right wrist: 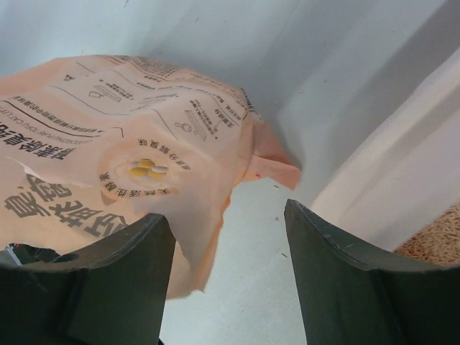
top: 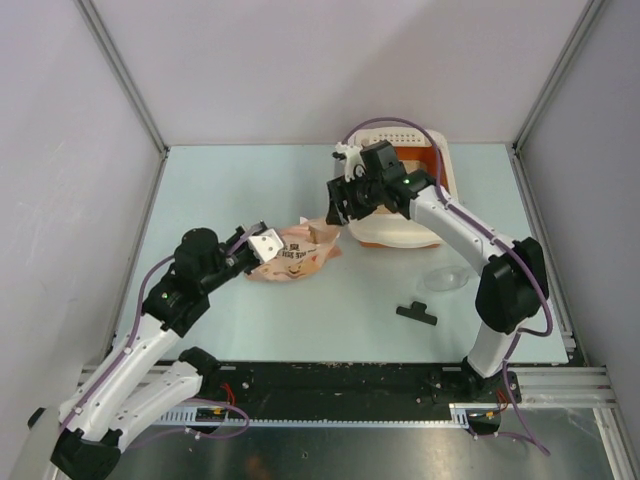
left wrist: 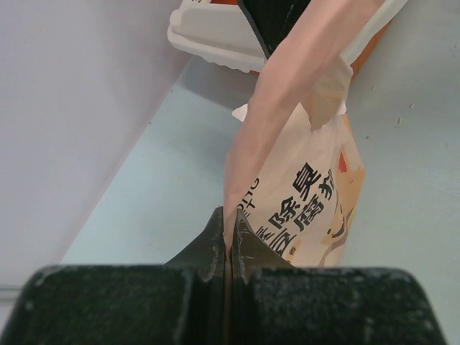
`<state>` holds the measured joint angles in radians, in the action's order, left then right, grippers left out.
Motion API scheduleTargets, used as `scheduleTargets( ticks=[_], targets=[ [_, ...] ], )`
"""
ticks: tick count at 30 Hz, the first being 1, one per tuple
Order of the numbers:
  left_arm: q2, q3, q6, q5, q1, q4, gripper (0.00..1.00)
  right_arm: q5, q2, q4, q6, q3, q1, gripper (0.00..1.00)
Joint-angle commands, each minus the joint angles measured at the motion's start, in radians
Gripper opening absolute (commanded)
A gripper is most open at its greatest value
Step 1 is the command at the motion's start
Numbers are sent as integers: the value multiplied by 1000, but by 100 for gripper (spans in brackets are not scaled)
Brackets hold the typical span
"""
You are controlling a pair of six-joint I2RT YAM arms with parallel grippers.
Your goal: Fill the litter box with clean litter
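Note:
The pink-peach litter bag lies on the table just left of the litter box, a cream-rimmed tray with orange inner walls. My left gripper is shut on the bag's left edge; in the left wrist view the jaws pinch a thin fold of the bag. My right gripper hovers open over the bag's right end, beside the box. In the right wrist view the open right gripper frames bare table, with the bag's torn edge next to its left finger. Tan clean litter shows inside the box.
A small black clip lies on the table near the right arm's base, with a clear plastic piece just above it. Grey walls enclose the table on three sides. The box's cream wall stands close beside my right finger.

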<state>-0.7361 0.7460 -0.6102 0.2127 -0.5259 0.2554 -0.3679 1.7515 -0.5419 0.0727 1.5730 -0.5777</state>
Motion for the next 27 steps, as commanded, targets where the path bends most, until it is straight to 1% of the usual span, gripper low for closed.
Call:
scheduleTargets(
  ticks=[1,4,5,8,10,11,13,16,18,19,20,21,22,23,24,25,26,27],
  targets=[
    [30,0,-12,43,-2,-116,0,34,0,-52,-28,82,-34,65],
    [14,7,-22,54,6,-134,0,70,11,-114,-36,105,-40,61],
    [9,15,-20,74,23,-140,0,86,13,-122,-37,107,-40,39],
    [-19,52,7,73,38,-145,0,130,8,-158,-34,156,-40,0],
    [-20,99,53,77,44,-143,0,113,8,-197,-48,221,-45,0],
    [-19,117,73,85,52,-143,0,92,17,-219,-53,295,-50,0],
    [-19,167,117,106,60,-142,0,60,19,-245,-59,346,-62,0],
    [-25,200,148,139,78,-142,0,9,9,-230,-48,337,-76,0],
    [-32,175,162,172,96,-140,0,0,-6,-211,-54,259,-82,0],
    [-34,156,164,183,102,-140,0,-6,-10,-207,-59,231,-76,1],
    [-32,123,162,192,109,-140,0,-52,-20,-207,-63,204,-50,12],
    [-31,107,152,211,110,-140,0,-87,-24,-211,-70,199,-27,26],
    [-31,95,144,217,110,-140,0,-156,-29,-214,-71,200,-2,47],
    [-31,75,139,223,110,-140,0,-208,-33,-217,-114,202,69,53],
    [-35,69,124,228,110,-140,0,-262,-49,-219,-147,197,105,58],
    [-39,62,118,232,110,-140,0,-351,-62,-220,-240,187,142,63],
    [-42,61,113,234,110,-140,0,-394,-78,-217,-290,170,194,65],
    [-46,61,113,235,110,-140,0,-428,-116,-207,-330,129,216,67]
  ],
)
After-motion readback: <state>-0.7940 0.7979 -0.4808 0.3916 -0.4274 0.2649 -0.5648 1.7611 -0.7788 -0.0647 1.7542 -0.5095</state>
